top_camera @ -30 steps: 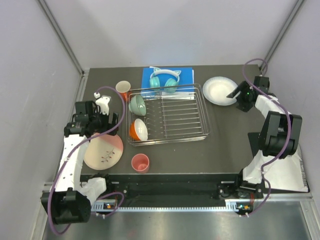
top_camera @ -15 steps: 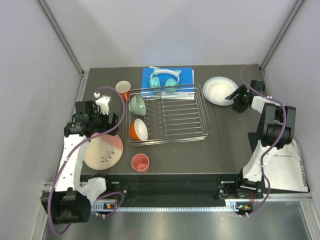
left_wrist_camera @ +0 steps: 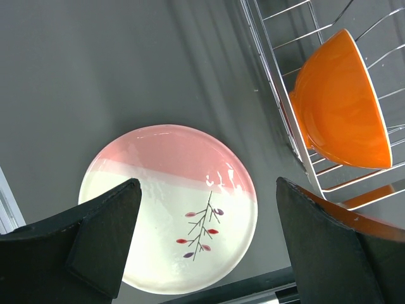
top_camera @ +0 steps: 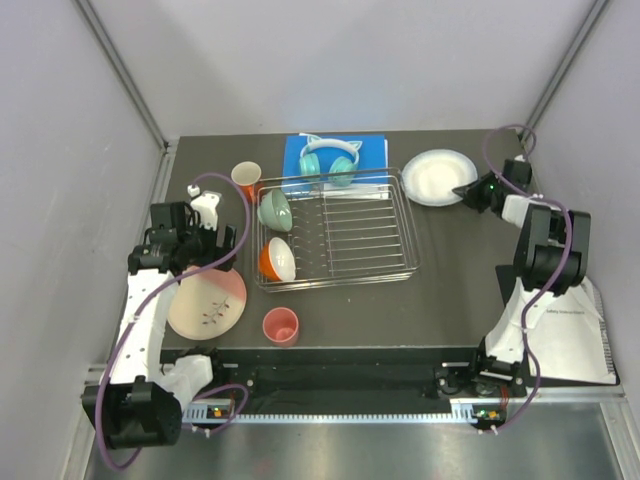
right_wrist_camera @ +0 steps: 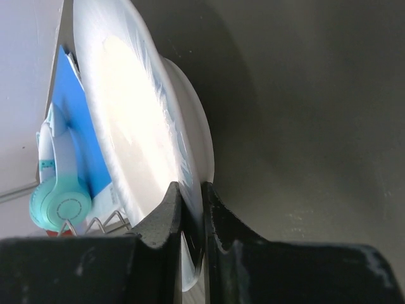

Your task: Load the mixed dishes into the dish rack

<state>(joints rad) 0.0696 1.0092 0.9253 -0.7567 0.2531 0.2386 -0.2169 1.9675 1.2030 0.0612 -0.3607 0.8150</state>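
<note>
Right fingers (right_wrist_camera: 163, 218) clamp a white plate (right_wrist_camera: 130, 120) by its rim, far right on the bench (top_camera: 450, 285); left fingers (left_wrist_camera: 101, 221) spread wide above the pink-and-cream plate (left_wrist_camera: 171, 177).

Dark table (top_camera: 450, 290), dish rack (top_camera: 372, 236), pink-and-cream plate (top_camera: 207, 303), orange cup (top_camera: 245, 177), coral cup (top_camera: 281, 325), book (top_camera: 375, 150)
</note>
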